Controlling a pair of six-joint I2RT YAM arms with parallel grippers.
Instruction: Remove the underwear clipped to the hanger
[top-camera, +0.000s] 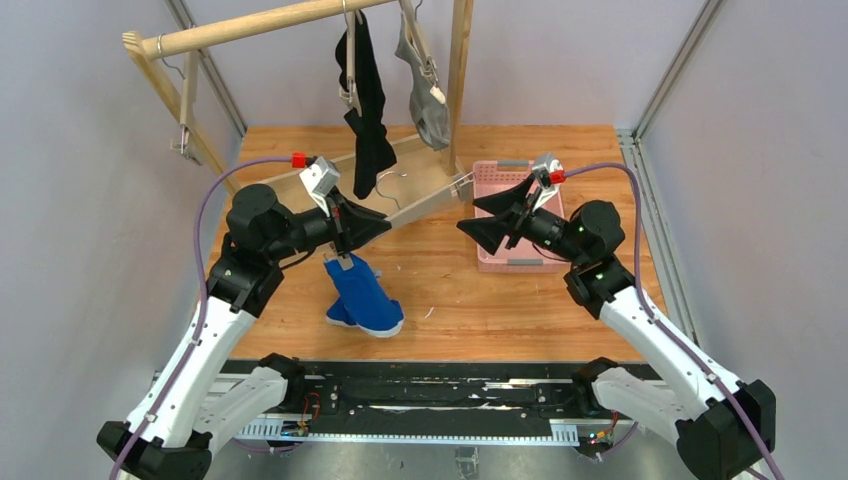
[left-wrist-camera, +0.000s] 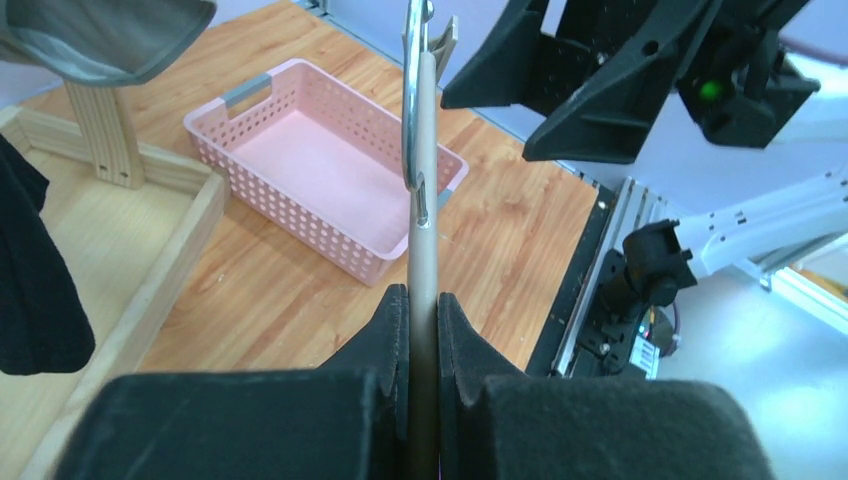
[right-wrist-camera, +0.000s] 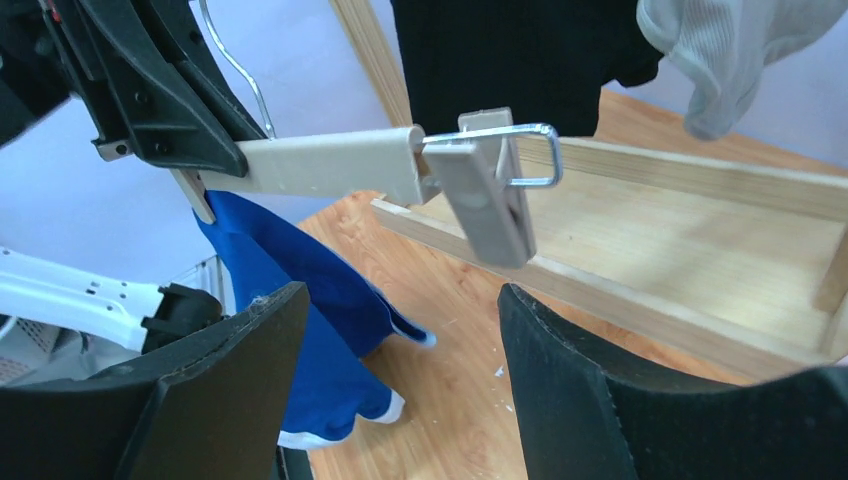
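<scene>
The blue underwear (top-camera: 362, 295) hangs by its top edge from the hanger (right-wrist-camera: 330, 165), its hem above the bench (top-camera: 450, 300), directly below the left gripper (top-camera: 345, 240). That gripper's fingers are clamped on the hanger's bar. The bar runs rightward to an empty clip (right-wrist-camera: 490, 190) in front of the right gripper (right-wrist-camera: 400, 300), whose fingers are spread wide, well apart from the blue cloth. Black underwear (top-camera: 368, 110) and grey underwear (top-camera: 425, 95) hang on the rack (top-camera: 250, 25) beyond.

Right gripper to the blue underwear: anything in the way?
Nothing visible does. The empty clip hangs ahead of the open right gripper, higher up; the blue underwear dangles clear below the left gripper, which clamps the hanger.
</scene>
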